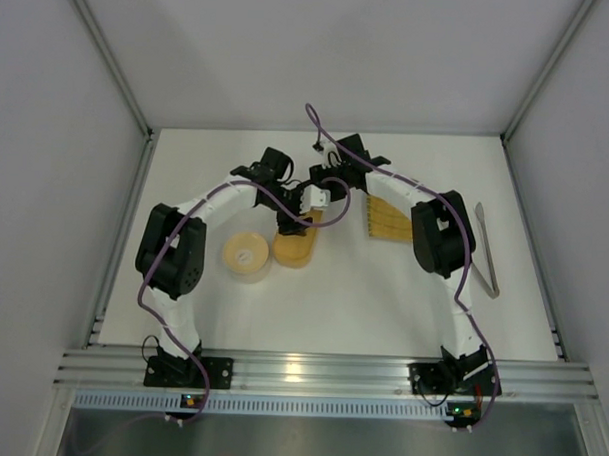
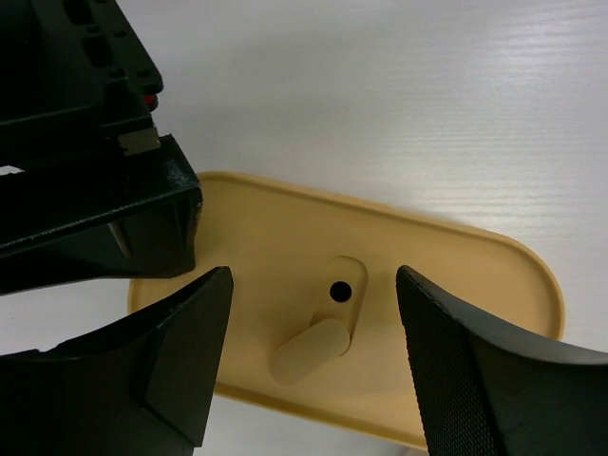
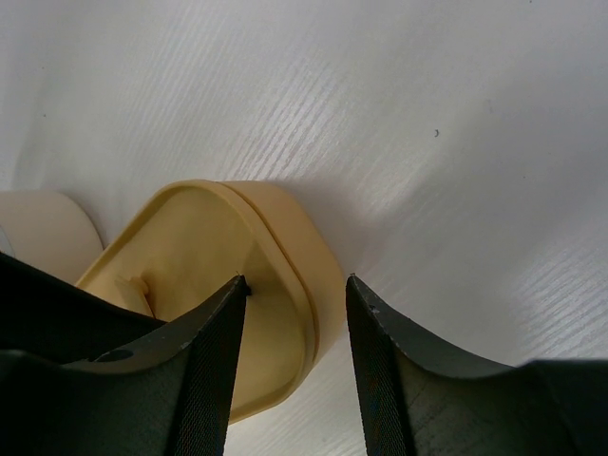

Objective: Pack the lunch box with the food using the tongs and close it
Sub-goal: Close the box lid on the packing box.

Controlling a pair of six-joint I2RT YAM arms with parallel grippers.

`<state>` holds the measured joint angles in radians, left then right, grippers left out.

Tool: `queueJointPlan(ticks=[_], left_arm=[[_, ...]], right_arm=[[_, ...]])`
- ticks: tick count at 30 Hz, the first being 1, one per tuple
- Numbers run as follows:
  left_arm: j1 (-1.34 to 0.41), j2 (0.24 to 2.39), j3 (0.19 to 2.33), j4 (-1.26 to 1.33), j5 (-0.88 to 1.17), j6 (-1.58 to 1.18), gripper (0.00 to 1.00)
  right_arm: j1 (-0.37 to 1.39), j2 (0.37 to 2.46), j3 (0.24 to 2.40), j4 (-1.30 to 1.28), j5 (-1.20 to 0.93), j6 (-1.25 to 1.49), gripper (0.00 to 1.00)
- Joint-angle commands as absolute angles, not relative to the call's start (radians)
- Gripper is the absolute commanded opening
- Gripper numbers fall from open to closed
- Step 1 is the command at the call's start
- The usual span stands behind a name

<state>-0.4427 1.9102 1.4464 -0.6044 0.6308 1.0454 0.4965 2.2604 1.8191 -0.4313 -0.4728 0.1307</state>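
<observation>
Far left on the counter (image 1: 382,301) sits the round tin (image 1: 245,256). Next to it, the lunch box (image 1: 296,250), lid on. Left gripper (image 2: 313,366): jaws wide open over the lid, around its knob. Right gripper (image 3: 294,375): jaws straddle the box rim, half open, grip unclear. Tongs (image 1: 486,249) far right, untouched. Box prob. light, stiff, slick plastic; grab by rim/knob.

One lunch box (image 1: 294,250), one round tin (image 1: 245,256) and one woven tray (image 1: 389,221) sit on the tabletop (image 1: 362,300). One pair of tongs (image 1: 487,249) lies there too.
</observation>
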Motion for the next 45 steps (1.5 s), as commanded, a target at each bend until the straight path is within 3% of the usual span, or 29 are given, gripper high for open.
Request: queueJointPlan(ticks=[1,28,37,45], left_arm=[[-0.439,1.954,1.503,-0.540,0.652,0.991,0.75],[-0.440,2.103,1.539,-0.733,0.571,0.948,0.74],[-0.445,2.034,1.554,-0.725,0.635,0.907,0.78],[-0.437,1.757,1.425,-0.560,0.707,0.752,0.80]], right_arm=[[0.522,2.292,1.792,-0.489,-0.460,0.107,0.45],[0.522,2.293,1.713,-0.485,-0.477,0.135,0.45],[0.523,2.264,1.770,-0.502,-0.506,0.114,0.47],[0.528,2.322,1.859,-0.561,-0.589,0.023,0.44]])
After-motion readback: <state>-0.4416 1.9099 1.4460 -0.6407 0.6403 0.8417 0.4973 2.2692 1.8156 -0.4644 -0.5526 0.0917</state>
